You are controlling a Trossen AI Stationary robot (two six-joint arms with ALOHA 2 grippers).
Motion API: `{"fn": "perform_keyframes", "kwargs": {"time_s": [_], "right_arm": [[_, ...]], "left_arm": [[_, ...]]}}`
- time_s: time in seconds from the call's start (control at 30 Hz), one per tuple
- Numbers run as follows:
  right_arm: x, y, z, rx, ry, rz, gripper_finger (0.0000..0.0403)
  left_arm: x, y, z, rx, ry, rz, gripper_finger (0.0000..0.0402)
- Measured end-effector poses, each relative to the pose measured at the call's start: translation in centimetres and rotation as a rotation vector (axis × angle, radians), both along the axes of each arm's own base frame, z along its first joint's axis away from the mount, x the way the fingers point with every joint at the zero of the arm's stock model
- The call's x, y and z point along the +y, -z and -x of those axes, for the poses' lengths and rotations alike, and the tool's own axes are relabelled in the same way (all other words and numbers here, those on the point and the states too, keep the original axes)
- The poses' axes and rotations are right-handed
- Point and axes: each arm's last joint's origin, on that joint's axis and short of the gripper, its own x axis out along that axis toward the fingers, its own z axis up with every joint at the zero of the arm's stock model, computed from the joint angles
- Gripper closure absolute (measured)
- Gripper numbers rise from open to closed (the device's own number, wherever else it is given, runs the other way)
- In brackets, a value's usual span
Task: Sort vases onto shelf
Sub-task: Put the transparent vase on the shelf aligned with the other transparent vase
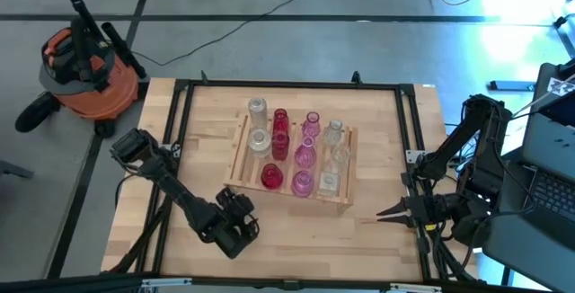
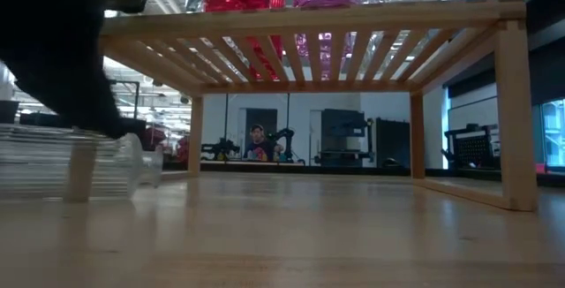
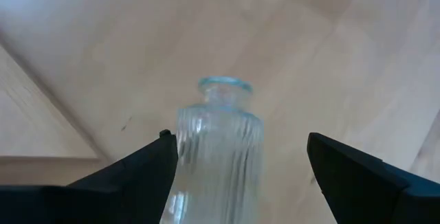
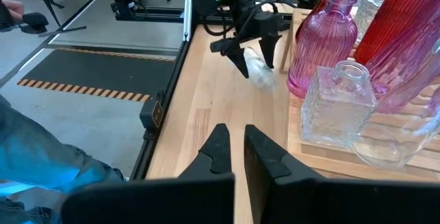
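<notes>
Pale wooden tabletop [image 1: 377, 230], with the slatted shelf [image 1: 239, 169] at its centre bearing clear, pink and red vases [image 1: 305, 156] upright in rows. At seven o'clock of the shelf, left gripper [image 1: 241, 225], fingers [image 3: 137, 176] spread wide to either side of a clear ribbed vase [image 3: 218, 152] lying on the wood; contact with the glass impossible to tell. At four o'clock, near the table edge, right gripper [image 1: 384, 212], fingers pressed together, holding nothing. Beyond the table, an orange vacuum [image 1: 90, 73] on the floor.
</notes>
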Motion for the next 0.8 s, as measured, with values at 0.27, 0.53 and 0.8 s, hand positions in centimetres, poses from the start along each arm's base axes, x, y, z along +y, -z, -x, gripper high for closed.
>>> {"fn": "perform_keyframes", "kwargs": {"time_s": [0.27,0.53,0.8], "right_arm": [[0.0,0.0,0.0,-0.005,0.006,0.001,0.0402],[0.0,-0.1,0.0,-0.014,0.015,-0.001,0.0402],[0.0,-0.1,0.0,-0.016,0.019,-0.004,0.0402]], "left_arm": [[0.0,0.4,1.1,0.206,0.091,0.058,0.0086],[0.2,1.2,1.9,0.353,0.256,0.064,0.0086],[0.5,1.4,1.5,0.343,0.284,0.055,0.0116]]}}
